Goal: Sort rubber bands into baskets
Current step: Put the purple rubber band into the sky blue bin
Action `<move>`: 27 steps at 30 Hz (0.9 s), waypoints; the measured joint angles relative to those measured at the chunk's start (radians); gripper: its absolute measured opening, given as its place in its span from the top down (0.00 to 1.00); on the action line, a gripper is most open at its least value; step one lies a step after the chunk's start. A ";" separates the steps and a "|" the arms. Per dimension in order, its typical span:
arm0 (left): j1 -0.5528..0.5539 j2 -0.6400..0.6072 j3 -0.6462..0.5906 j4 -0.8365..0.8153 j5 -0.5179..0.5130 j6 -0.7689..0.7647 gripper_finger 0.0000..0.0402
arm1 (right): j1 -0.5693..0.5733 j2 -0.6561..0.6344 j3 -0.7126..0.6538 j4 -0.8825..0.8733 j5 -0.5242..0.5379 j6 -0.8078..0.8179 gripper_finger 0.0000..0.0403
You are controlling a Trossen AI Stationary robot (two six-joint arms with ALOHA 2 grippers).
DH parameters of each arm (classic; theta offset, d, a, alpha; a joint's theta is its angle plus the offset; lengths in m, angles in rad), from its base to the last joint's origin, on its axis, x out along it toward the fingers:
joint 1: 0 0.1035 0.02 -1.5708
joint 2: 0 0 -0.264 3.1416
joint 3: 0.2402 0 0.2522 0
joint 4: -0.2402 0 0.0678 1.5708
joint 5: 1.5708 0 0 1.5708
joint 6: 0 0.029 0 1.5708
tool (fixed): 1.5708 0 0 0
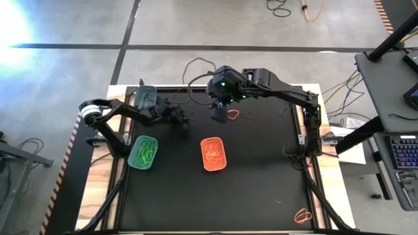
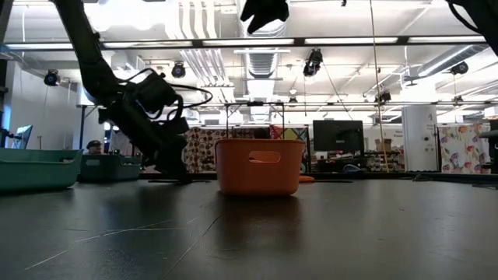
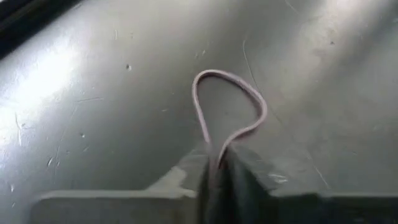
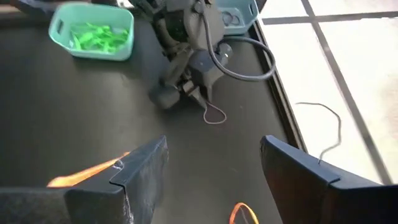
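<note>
I'm seeing my left end effector (image 3: 217, 163) pinching a brown rubber band (image 3: 230, 102) on the surface (image 1: 261, 189), right end effector (image 4: 211, 168) spread at its three o'clock.

Bright overhead ceiling strips, floor glare top-left, blurred wrist views

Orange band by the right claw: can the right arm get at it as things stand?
Probably yes. The right claw hangs open above the mat with the orange band just below it, nothing between; the left claw works farther off.

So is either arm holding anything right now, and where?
The left gripper pinches a brownish rubber band by one end of its loop; the right gripper holds nothing.
</note>
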State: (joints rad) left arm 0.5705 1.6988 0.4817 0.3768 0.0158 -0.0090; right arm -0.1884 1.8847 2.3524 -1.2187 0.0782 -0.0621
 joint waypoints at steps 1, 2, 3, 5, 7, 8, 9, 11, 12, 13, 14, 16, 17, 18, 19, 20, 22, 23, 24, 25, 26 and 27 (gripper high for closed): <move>0.000 0.008 -0.001 0.005 -0.003 -0.002 0.93 | -0.002 0.000 0.000 -0.011 0.003 -0.007 0.39; -0.001 0.015 -0.003 0.016 -0.009 -0.004 0.96 | -0.003 -0.001 0.000 -0.023 0.005 -0.012 0.39; -0.001 0.018 -0.005 0.023 -0.013 -0.005 0.98 | -0.004 -0.003 0.000 -0.031 0.005 -0.015 0.39; -0.001 0.020 -0.006 0.026 -0.024 -0.005 0.98 | -0.007 -0.010 0.000 -0.050 0.005 -0.018 0.39; -0.001 0.008 -0.007 0.021 -0.025 -0.023 0.99 | -0.013 -0.023 0.000 -0.070 0.005 -0.018 0.39; -0.001 -0.005 -0.007 0.011 -0.025 -0.039 0.99 | -0.015 -0.033 0.000 -0.077 0.009 -0.018 0.39; -0.001 -0.019 -0.008 -0.006 -0.025 -0.055 1.00 | -0.020 -0.043 0.000 -0.083 0.018 -0.018 0.39; 0.004 -0.052 -0.006 -0.045 -0.027 -0.090 1.00 | -0.030 -0.067 0.000 -0.102 0.045 -0.020 0.39; 0.012 -0.071 0.002 -0.073 -0.026 -0.107 1.00 | -0.034 -0.077 0.000 -0.107 0.060 -0.019 0.40; 0.023 -0.091 0.013 -0.108 -0.022 -0.122 1.00 | -0.040 -0.089 0.000 -0.112 0.073 -0.018 0.40; 0.039 -0.114 0.029 -0.162 -0.022 -0.131 1.00 | -0.046 -0.100 0.000 -0.116 0.081 -0.016 0.40; 0.076 -0.155 0.079 -0.309 -0.046 -0.134 1.00 | -0.056 -0.119 0.000 -0.115 0.082 -0.004 0.40; 0.095 -0.174 0.111 -0.380 -0.070 -0.130 1.00 | -0.062 -0.132 0.000 -0.115 0.082 0.002 0.40; 0.113 -0.189 0.150 -0.443 -0.093 -0.122 1.00 | -0.067 -0.141 0.000 -0.115 0.081 0.007 0.40; 0.132 -0.204 0.192 -0.503 -0.112 -0.112 1.00 | -0.070 -0.151 0.000 -0.114 0.082 0.008 0.40; 0.152 -0.215 0.233 -0.564 -0.129 -0.105 1.00 | -0.074 -0.161 0.000 -0.114 0.081 0.005 0.40; 0.199 -0.224 0.310 -0.704 -0.159 -0.101 1.00 | -0.084 -0.177 0.000 -0.113 0.080 -0.014 0.40; 0.224 -0.223 0.348 -0.773 -0.172 -0.101 1.00 | -0.089 -0.183 0.000 -0.113 0.080 -0.027 0.41; 0.250 -0.223 0.385 -0.841 -0.183 -0.101 1.00 | -0.092 -0.190 0.000 -0.113 0.080 -0.040 0.41; 0.273 -0.225 0.422 -0.899 -0.196 -0.101 1.00 | -0.097 -0.197 0.000 -0.113 0.080 -0.055 0.41; 0.294 -0.225 0.456 -0.955 -0.218 -0.102 1.00 | -0.102 -0.205 0.000 -0.113 0.080 -0.070 0.41; 0.315 -0.225 0.485 -1.017 -0.242 -0.105 1.00 | -0.105 -0.213 0.000 -0.112 0.080 -0.088 0.41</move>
State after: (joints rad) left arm 0.8851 1.4742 0.9665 -0.6404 -0.2260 -0.1141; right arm -0.2938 1.6718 2.3520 -1.3310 0.1585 -0.1497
